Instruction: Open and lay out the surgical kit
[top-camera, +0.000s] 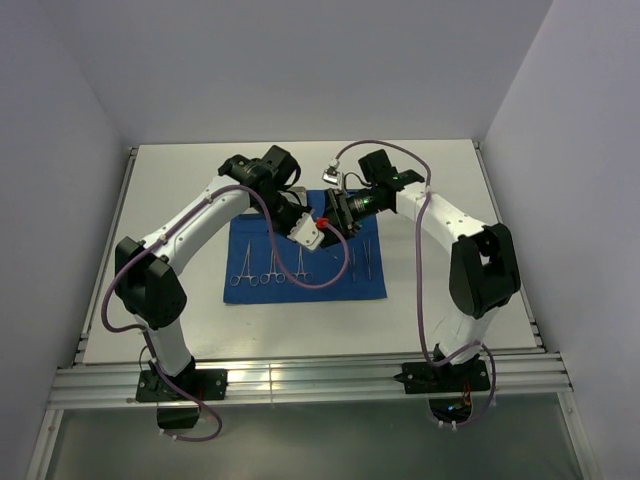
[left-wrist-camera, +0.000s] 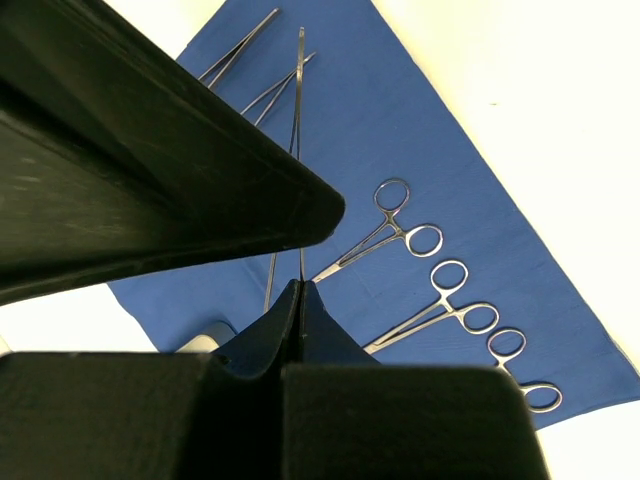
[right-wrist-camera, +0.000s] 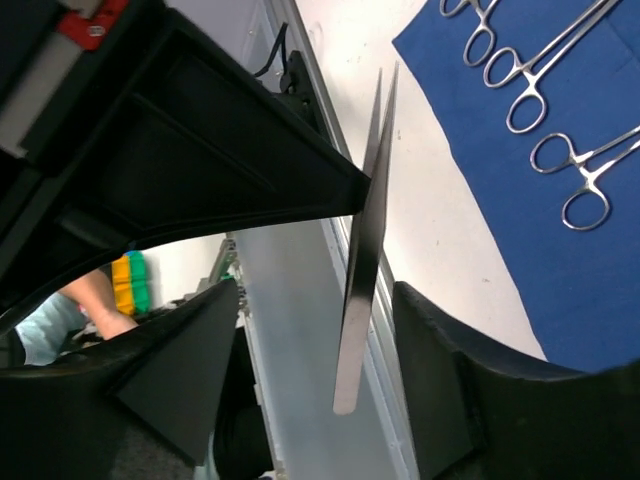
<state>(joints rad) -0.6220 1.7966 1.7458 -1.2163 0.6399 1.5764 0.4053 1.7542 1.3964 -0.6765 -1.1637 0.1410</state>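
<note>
A pair of tweezers (right-wrist-camera: 362, 260) held above the blue cloth (top-camera: 305, 288), pinched by the left gripper (left-wrist-camera: 300, 292), fingers pressed together on them, long axis crosswise to those fingers, split tips uppermost in the right wrist view, right gripper (right-wrist-camera: 318, 290) fingers spread either side

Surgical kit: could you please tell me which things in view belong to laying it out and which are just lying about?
Job: blue cloth, ring-handled clamps, tweezers in the left gripper.
Lying about: green-yellow object off the table, beside a person.
</note>
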